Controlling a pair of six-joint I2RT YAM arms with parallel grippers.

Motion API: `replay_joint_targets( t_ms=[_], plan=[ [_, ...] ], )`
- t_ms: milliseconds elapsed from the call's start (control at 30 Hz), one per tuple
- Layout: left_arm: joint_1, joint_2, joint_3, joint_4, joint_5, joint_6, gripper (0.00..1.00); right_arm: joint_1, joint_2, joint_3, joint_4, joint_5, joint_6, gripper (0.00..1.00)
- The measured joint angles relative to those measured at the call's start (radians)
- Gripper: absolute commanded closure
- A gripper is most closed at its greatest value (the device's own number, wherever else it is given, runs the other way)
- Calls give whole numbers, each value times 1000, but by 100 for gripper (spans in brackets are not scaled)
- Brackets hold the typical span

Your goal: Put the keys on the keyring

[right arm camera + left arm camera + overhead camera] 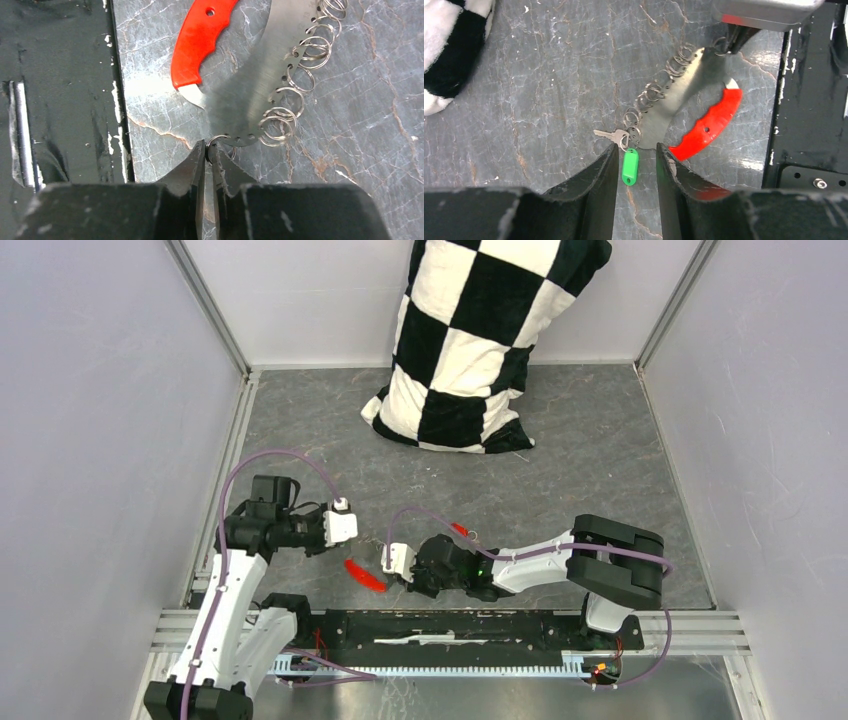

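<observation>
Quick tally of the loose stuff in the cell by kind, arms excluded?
Keys: 2 (green-tagged key, red-headed key)
Keyring, red-and-grey fob with wire rings: 1
Checkered pillow: 1
Total: 4

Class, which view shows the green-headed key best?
The left wrist view: the green-headed key shows large and sharp between the left fingers. The top view is too far to show it; the right wrist view misses it.
</observation>
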Motion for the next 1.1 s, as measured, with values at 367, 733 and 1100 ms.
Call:
replay_joint_targets(
  t_ms=[367,733,1100],
  plan=[
    [0,-162,-8,-95,79,95,43,-6,-54,-11,8,11,-8,100],
    [0,-182,-8,-316,208,355,46,-24,-231,-24,72,-138,-5,100],
    [-2,-111,-6,-430,331,462,58,-30,-264,123,0,-249,-14,100]
  ],
)
